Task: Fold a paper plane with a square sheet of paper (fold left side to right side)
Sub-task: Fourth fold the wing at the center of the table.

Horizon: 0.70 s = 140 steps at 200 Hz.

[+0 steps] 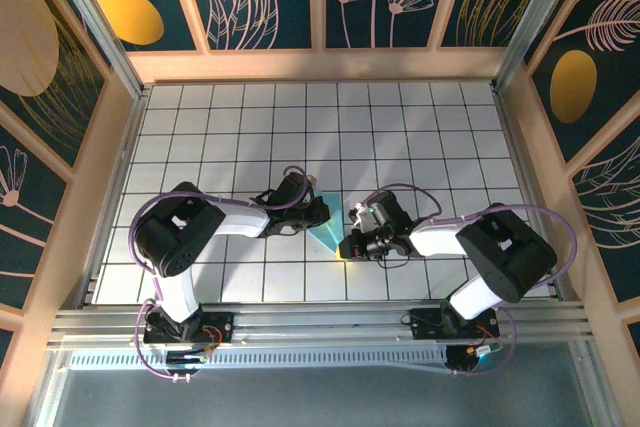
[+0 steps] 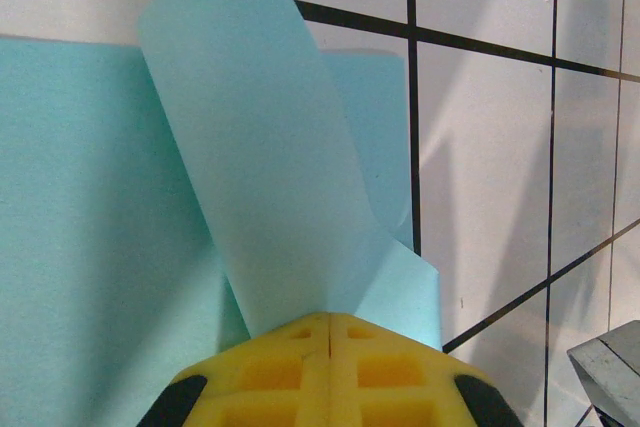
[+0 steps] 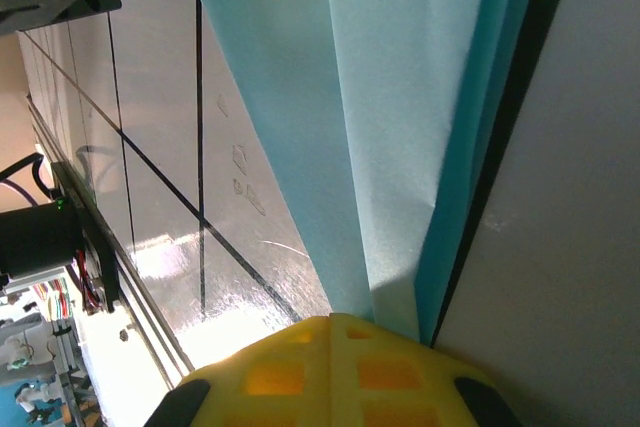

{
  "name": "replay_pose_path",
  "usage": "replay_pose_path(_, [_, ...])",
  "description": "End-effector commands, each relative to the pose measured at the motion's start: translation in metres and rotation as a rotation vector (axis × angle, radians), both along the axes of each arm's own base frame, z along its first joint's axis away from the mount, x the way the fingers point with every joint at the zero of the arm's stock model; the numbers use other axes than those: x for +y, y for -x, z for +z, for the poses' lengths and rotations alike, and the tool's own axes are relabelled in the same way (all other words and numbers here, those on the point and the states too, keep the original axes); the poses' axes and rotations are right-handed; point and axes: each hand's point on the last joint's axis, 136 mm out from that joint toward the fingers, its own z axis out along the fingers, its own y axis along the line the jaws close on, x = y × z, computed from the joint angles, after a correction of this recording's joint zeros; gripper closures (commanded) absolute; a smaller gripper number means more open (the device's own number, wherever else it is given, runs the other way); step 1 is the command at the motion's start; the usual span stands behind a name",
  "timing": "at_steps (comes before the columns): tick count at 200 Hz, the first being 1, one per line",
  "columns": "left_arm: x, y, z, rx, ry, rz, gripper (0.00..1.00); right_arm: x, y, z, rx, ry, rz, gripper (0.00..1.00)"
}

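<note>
Light-blue thin paper sheet (image 2: 250,167), partly folded, lies on the white gridded desk (image 1: 420,137); my left tool (image 2: 328,325) and right tool (image 3: 332,325) each pinch an edge. Looks flimsy, tear-prone; I'd hold flaps near edges.

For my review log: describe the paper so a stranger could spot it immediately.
On the white gridded table, look front centre, between the left gripper and the right gripper. They pinch the light-blue paper, folded to a point, the only blue thing on the tiles.
</note>
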Motion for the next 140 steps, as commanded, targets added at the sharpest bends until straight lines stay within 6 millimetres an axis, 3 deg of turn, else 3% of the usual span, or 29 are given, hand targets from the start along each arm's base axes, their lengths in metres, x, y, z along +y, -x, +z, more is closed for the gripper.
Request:
replay_pose_path(1, [0.026,0.018,-0.036,0.086,-0.125,0.028,0.96,-0.010,0.016,-0.018,0.037,0.065,0.024,1.00])
replay_pose_path(109, [0.026,0.018,-0.037,0.087,-0.129,0.032,0.96,-0.019,0.030,-0.021,0.060,0.088,0.026,1.00])
replay_pose_path(140, [0.026,0.018,-0.036,0.084,-0.128,0.031,0.96,-0.018,0.037,-0.010,0.062,0.064,0.044,1.00])
